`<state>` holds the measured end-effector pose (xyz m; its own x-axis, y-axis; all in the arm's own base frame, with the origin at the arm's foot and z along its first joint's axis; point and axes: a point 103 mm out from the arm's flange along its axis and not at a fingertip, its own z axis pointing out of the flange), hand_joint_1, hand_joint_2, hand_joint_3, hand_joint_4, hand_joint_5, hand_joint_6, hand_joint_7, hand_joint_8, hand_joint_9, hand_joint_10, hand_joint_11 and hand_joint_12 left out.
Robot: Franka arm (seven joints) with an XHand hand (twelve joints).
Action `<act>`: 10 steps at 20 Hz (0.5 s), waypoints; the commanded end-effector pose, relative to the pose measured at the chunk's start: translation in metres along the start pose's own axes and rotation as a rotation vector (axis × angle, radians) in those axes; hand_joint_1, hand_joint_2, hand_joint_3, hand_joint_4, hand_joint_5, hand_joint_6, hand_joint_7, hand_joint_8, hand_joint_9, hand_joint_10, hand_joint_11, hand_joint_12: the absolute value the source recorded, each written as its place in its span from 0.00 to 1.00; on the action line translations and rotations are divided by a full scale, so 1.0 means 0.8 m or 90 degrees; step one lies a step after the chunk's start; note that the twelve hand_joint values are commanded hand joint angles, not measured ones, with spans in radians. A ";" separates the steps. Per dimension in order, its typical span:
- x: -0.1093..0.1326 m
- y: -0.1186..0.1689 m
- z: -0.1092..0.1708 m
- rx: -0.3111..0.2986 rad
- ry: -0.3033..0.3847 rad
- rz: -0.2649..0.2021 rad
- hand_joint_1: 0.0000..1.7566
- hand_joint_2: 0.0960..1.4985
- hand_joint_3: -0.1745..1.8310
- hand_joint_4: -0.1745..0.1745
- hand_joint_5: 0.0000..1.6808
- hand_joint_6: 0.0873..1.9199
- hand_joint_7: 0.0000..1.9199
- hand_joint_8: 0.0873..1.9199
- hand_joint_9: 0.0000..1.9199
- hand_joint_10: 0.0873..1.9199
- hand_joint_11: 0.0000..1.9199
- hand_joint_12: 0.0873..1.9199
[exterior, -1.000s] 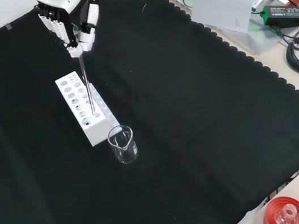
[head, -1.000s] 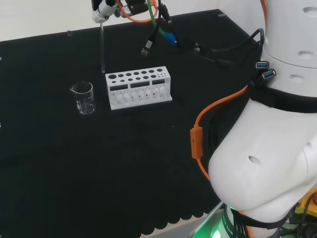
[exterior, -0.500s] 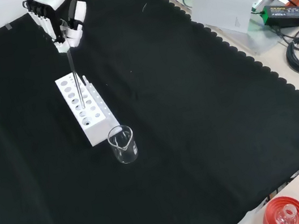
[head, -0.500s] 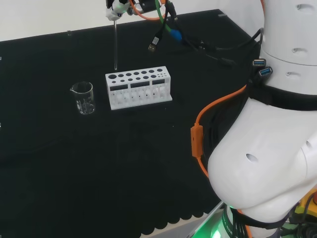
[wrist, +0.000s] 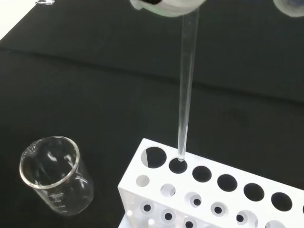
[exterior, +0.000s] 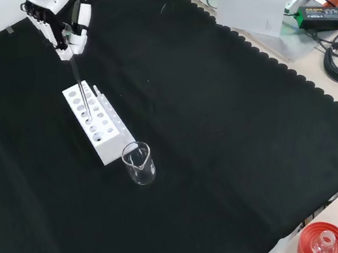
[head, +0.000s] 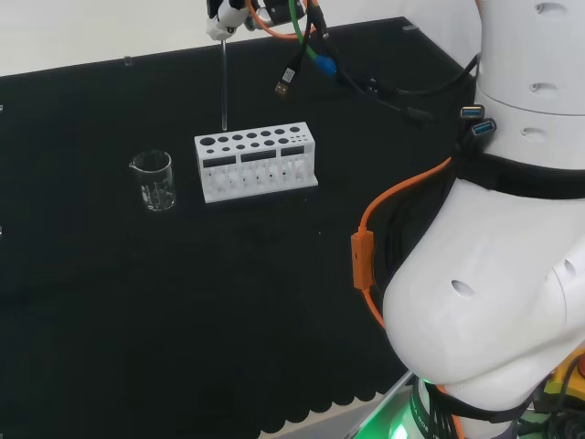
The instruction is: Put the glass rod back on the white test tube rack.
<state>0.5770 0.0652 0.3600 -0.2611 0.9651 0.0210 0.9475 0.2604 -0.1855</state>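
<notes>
1. White and blocky, the plastic test tube rack (head: 256, 165) with rows of round holes in its top stands on the black cloth (exterior: 221, 130), and I place everything by that rack.

2. My hand (exterior: 60, 18) hangs well above the rack, fingers curled round the top of the thin clear glass rod (head: 224, 87), pinching it so it hangs upright.

3. In the wrist view the rod's lower tip (wrist: 181, 154) sits right at the mouth of a hole near the rack's end, the end nearest the small clear glass beaker (head: 155, 180). I cannot tell whether the tip has entered the hole or is just over it.

4. Done so far, as I judge it: the rod is carried over and lined up with a hole.

5. Left to do: lower the rod straight down until it rests in the rack, then let go and lift clear.

6. The beaker stands just beside the rack and apart from the rod.
</notes>
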 end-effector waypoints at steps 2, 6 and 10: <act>0.000 0.005 0.004 0.008 -0.008 -0.005 0.76 0.67 0.00 0.00 0.84 0.00 0.80 0.09 0.92 0.11 0.82 0.34; 0.004 0.012 0.011 0.004 0.000 -0.015 0.76 0.67 0.00 0.00 0.84 0.00 0.80 0.09 0.92 0.11 0.82 0.34; 0.005 0.016 0.015 0.005 0.006 -0.022 0.76 0.67 0.00 0.00 0.84 0.00 0.80 0.09 0.92 0.11 0.82 0.34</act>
<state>0.5842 0.0705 0.3487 -0.2849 0.9581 0.0282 0.9388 0.2848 -0.1937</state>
